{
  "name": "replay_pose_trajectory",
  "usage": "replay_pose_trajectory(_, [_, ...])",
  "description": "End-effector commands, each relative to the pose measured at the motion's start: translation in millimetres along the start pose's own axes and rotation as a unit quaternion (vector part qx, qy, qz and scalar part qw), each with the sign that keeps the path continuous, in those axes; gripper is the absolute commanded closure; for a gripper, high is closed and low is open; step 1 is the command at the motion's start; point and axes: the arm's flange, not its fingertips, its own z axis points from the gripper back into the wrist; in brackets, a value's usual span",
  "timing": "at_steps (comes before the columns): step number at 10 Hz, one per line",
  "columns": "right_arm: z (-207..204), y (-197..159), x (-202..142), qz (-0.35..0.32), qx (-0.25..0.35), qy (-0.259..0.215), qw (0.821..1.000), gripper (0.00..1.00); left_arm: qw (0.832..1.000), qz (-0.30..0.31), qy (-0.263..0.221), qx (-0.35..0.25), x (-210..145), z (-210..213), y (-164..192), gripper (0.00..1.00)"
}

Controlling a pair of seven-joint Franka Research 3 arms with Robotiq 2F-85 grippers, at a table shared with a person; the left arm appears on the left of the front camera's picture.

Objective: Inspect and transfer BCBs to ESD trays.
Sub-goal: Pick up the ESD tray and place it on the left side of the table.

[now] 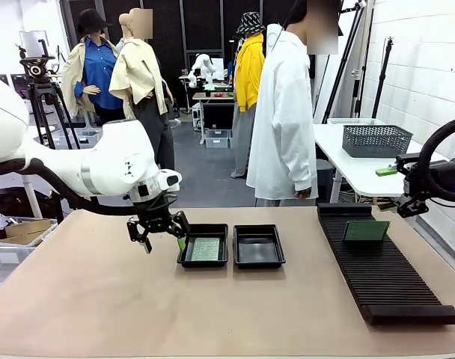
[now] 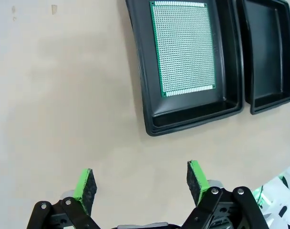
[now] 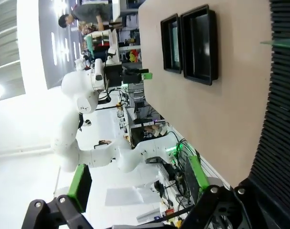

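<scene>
BCB (image 2: 183,47) lies in tray (image 2: 141,81), left wrist view; second BCB (image 1: 365,230) racked, front view.

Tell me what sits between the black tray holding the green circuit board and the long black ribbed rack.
In the front view: the second shallow black glossy tray, empty, then bare tan tabletop up to the rack.

Just a plain tan table (image 1: 78,299). Two black ESD trays (image 1: 259,247) sit on it side by side, the closer one right beside the left gripper (image 1: 164,244). A long ribbed rack (image 1: 385,277) lies well apart from it, past both trays.
</scene>
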Motion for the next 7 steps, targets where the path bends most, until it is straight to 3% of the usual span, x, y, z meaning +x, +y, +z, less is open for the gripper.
replay_pose_trajectory(1, [0, 0, 1, -0.011, -0.010, -0.011, 1.000, 0.00, 1.000, 0.006, -0.017, 0.024, 13, -9, -12, 0.00])
replay_pose_trajectory(7, [0, 0, 1, -0.011, -0.010, -0.011, 1.000, 0.00, 0.997, 0.031, -0.062, 0.030, 39, -46, -13, 0.00])
